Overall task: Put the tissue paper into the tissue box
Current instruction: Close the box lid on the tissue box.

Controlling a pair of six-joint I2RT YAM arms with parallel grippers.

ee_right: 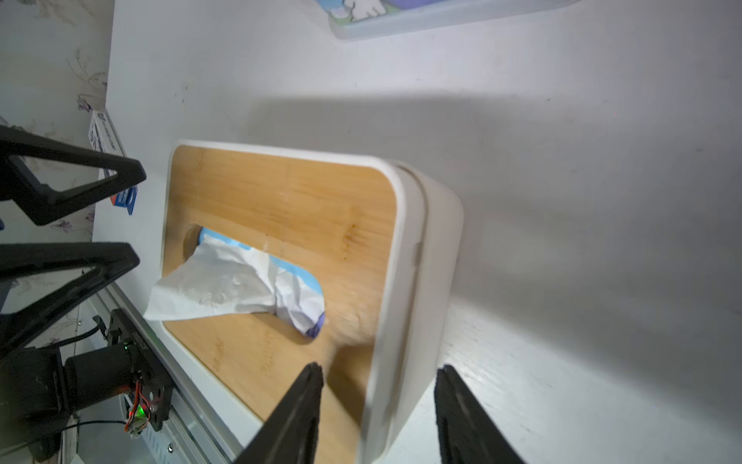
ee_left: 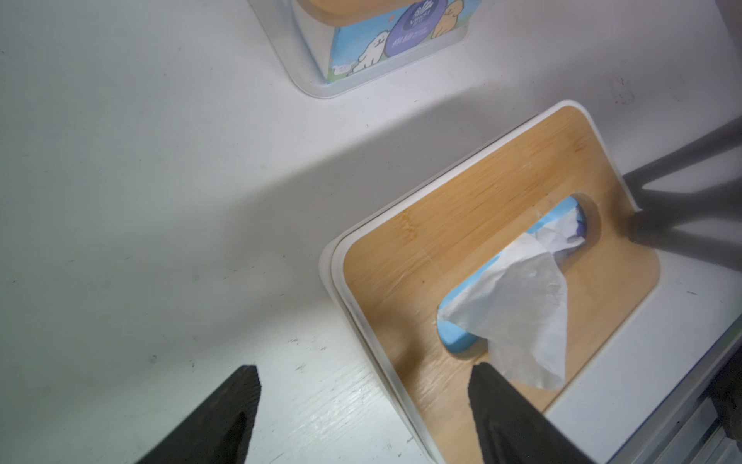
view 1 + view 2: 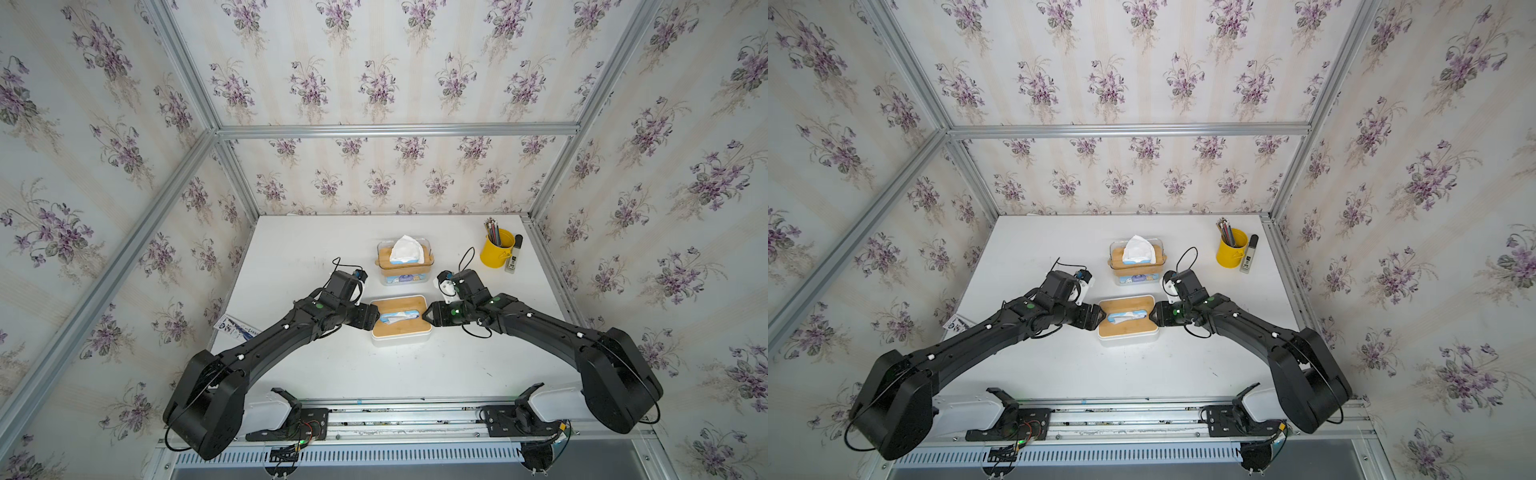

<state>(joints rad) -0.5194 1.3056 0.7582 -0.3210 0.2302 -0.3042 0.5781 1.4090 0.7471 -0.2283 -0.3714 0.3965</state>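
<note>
White table, flowery walls all round. Tissue box sits mid-table, tissue paper poking out of its lid slot. Left claw is spread wide and empty. Right claw is partly open, loosely straddling the box's end rim.

Lab robot cell, floral wallpaper panels, aluminium frame, white table, mounting rail

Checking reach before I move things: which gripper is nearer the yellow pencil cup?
Right. The right gripper sits at the end of the bamboo-lidded box toward the yellow pencil cup; the left gripper is at the box's opposite end, farther away.
</note>
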